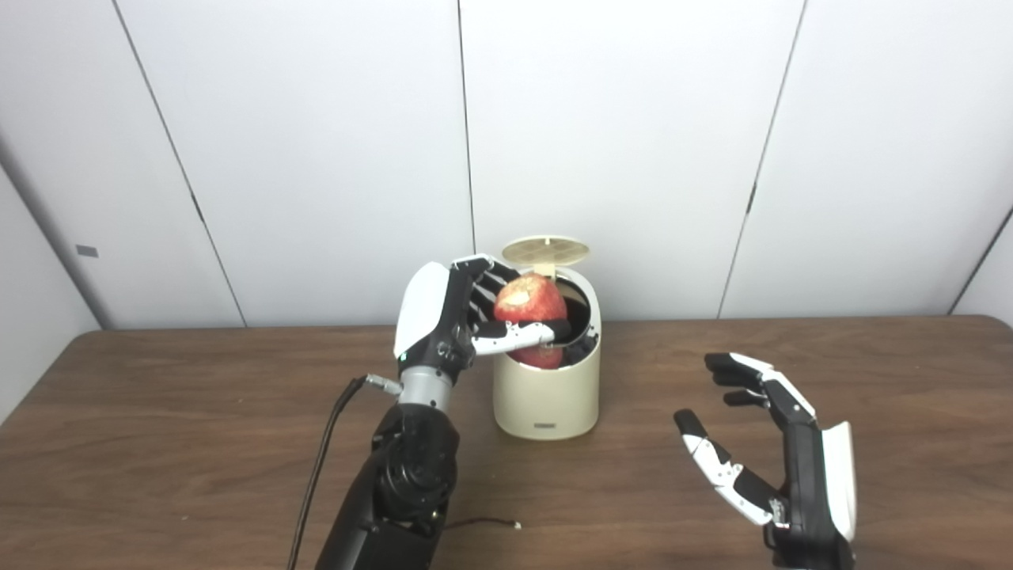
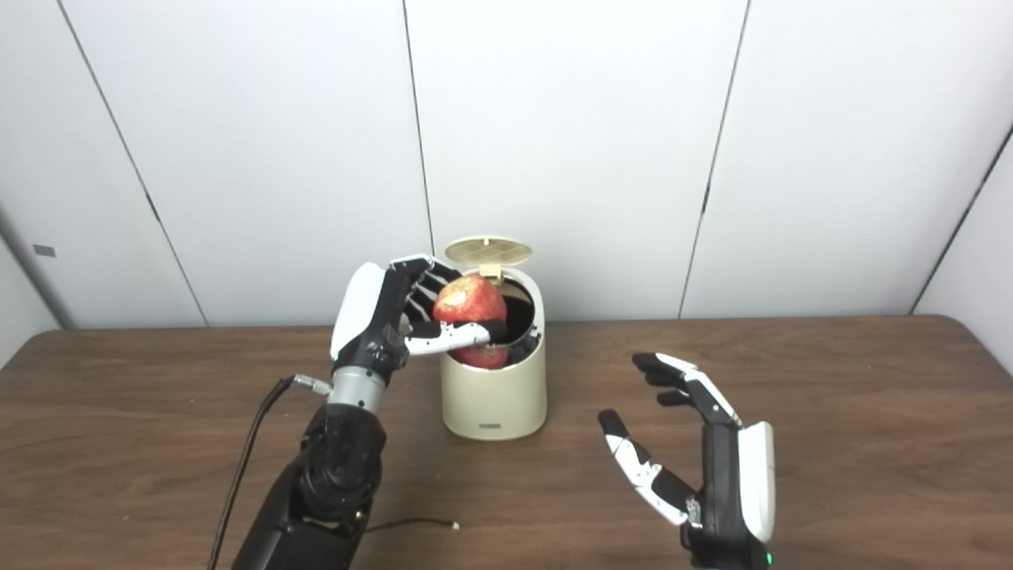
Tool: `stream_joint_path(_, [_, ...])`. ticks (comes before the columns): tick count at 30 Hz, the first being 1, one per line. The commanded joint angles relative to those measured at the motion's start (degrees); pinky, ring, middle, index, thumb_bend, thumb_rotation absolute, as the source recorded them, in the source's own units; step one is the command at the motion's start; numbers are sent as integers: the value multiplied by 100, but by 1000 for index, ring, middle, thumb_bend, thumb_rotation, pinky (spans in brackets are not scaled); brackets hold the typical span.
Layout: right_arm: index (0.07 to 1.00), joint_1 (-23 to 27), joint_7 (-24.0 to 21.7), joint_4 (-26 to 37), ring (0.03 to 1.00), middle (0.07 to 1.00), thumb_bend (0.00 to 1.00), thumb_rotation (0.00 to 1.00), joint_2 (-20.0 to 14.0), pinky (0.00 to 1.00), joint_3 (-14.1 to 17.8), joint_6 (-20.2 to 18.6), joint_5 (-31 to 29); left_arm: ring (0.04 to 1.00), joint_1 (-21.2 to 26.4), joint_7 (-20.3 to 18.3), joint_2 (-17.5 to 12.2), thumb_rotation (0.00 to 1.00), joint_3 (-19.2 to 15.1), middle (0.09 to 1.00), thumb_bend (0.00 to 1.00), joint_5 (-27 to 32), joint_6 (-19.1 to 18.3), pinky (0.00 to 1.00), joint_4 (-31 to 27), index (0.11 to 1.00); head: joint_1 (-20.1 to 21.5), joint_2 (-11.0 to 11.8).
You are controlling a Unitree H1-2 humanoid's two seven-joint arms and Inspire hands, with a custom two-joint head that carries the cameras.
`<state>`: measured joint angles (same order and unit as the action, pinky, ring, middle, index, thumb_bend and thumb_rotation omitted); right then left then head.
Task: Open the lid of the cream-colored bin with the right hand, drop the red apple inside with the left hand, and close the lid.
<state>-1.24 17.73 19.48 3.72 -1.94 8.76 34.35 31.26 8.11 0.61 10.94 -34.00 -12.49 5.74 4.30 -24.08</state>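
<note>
Starting on the left: a black cable [image 1: 316,467] trails across the brown wooden counter [image 1: 158,412] next to the left arm, and a thinner wire with a small white tip [image 1: 491,522] lies on the counter just in front of the arm's base. The left robot hand [image 1: 467,317] is raised off the counter and wrapped around the red apple [image 1: 529,301], fingers curled behind it and the thumb crossing its front low down. So that hand is closed on the fruit, no question. The apple has a pale, scuffed patch near its top and sits right over the mouth of the bin, its lower part dipping past the rim.

The cream-colored bin [image 1: 546,396] stands upright near the middle of the counter, close to the back wall. Its round lid [image 1: 546,251] is flipped up and stands behind the opening, ribbed underside facing the camera. The inside looks dark.

Over on the right, well apart from the bin, the right robot hand [image 2: 696,443] hangs above the counter with the palm turned toward the bin, fingers spread and thumb sticking out. It's only partly open and holding nothing, not touching the bin or lid. Behind everything are plain white wall panels [image 1: 633,119].
</note>
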Motion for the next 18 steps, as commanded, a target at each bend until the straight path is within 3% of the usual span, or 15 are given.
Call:
stream_joint_path(1, [672,139,94,82,661,681,265,329,60,572,-17,129,41,396,352,111,69,0,31,478,504,33,254,297,-45,498,12,-1])
stream_joint_path(8, [672,138,144,39,665,681,265,268,56,571,-46,253,28,428,486,149,112,0,136,477,505,13,199,343,129,497,31,0])
stream_joint_path(14, [671,118,142,71,661,679,268,303,56,567,-62,248,39,384,581,398,107,0,225,485,501,-55,387,288,362,517,35,8])
stream_joint_path(18, [672,103,143,58,664,682,264,274,26,570,-57,275,36,383,628,546,120,0,226,487,500,-47,492,289,517,521,16,10])
